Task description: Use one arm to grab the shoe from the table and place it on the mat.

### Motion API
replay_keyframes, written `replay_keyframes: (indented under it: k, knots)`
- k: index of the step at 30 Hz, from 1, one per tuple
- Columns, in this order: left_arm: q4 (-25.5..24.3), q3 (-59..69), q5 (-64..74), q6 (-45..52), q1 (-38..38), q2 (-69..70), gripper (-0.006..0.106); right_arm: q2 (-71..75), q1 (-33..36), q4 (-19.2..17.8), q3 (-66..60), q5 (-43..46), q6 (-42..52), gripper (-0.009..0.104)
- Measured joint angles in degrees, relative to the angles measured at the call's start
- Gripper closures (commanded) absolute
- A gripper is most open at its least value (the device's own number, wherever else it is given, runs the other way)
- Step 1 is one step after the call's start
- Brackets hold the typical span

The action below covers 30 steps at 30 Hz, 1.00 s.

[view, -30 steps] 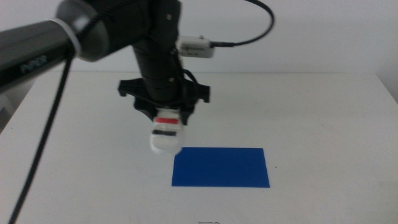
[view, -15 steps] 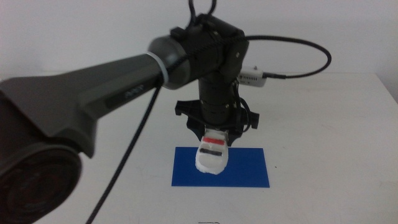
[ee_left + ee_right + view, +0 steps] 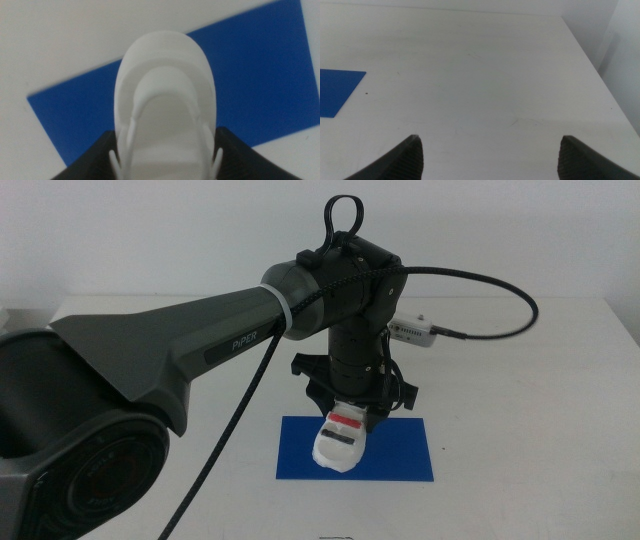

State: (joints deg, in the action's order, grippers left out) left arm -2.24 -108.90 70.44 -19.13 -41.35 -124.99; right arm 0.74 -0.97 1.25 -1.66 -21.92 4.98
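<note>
Left gripper fingers pinching the shoe by its sides, toe pointing down, over the left half of the mat. From the left wrist view, white toe cap of the shoe against the mat; contact with the mat not discernible. Reaching in from the left, the arm, marked "PiPER", with a black cable looping to a white box. Beneath it all, the white worktop. Right gripper fingers spread wide, low over the bare worktop, well apart from the mat's corner.
</note>
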Motion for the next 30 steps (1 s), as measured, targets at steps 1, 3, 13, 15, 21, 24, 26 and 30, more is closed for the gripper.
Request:
replay_keyframes:
  k: [1,3,13,15,21,24,26,30]
  knots:
    - [0.0,0.0,0.0,2.58,0.0,0.0,0.089,0.0,0.0,0.0,0.0,0.0,0.0,0.001]
    - [0.0,-0.06,0.0,8.36,0.0,0.0,0.089,0.0,0.0,0.0,0.0,0.0,0.0,0.001]
    - [2.63,-0.06,0.0,51.02,0.0,-0.13,0.089,0.0,0.0,0.0,0.0,0.0,0.0,0.001]
    - [3.56,-0.06,0.0,58.12,0.0,-0.14,0.089,0.0,0.0,0.0,0.0,0.0,0.0,0.001]
    - [7.12,-0.06,-0.07,76.78,0.0,-0.19,0.089,0.0,0.0,0.0,0.0,0.0,0.0,0.001]
    - [8.38,-0.06,-0.14,82.38,0.0,-0.3,0.089,0.0,0.0,0.0,0.0,0.0,0.0,0.001]
    - [8.66,-0.06,-0.27,83.8,0.0,-0.43,0.089,0.0,0.0,0.0,0.0,0.0,0.0,0.001]
    - [8.72,-0.11,-0.39,82.32,0.0,-0.88,0.089,0.0,0.0,0.0,0.0,0.0,0.0,0.001]
